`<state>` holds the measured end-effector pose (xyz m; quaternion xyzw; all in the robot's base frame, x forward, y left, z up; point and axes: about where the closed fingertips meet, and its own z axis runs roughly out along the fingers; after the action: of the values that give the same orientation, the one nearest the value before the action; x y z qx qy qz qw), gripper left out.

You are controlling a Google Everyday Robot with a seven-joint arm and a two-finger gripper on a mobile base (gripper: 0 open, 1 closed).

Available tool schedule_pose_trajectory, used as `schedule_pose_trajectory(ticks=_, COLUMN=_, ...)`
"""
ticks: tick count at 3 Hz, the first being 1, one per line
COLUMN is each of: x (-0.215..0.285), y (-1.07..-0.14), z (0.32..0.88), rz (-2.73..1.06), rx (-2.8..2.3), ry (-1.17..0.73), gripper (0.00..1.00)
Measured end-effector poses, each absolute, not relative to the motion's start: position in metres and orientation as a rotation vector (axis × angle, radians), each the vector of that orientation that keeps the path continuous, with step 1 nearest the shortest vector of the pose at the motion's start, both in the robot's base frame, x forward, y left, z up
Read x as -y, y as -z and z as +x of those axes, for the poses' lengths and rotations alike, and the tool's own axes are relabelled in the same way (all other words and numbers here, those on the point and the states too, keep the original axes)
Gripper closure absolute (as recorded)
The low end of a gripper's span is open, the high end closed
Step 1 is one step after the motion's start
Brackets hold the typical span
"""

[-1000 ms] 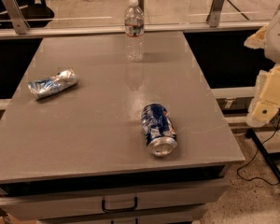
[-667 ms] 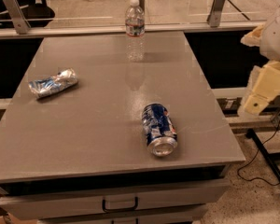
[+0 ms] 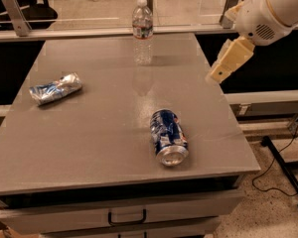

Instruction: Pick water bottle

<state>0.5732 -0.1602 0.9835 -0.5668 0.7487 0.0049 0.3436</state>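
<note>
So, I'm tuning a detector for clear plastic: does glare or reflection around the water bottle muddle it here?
Camera view: soft, even light, no harsh glare on the water bottle; the table shows its faint mirror image in front of it; the rim of the blue soda can catches a small highlight; the gripper, near the table's right edge, is pale against dark background.

Clear white-capped water bottle point(image 3: 142, 31) stands upright far back; gripper point(image 3: 217, 75) well right of it.
</note>
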Motion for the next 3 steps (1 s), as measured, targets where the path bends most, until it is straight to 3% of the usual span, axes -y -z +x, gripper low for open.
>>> schedule_pose_trajectory(ticks=2, x=0.151, y=-0.978, z=0.583, rz=-1.392, rx=-1.947, ry=-0.061, gripper=0.0)
schedule_pose_trajectory(ticks=3, x=0.123, y=-0.967, z=0.615, rz=-1.281, rx=-1.898, ry=-0.162, gripper=0.0)
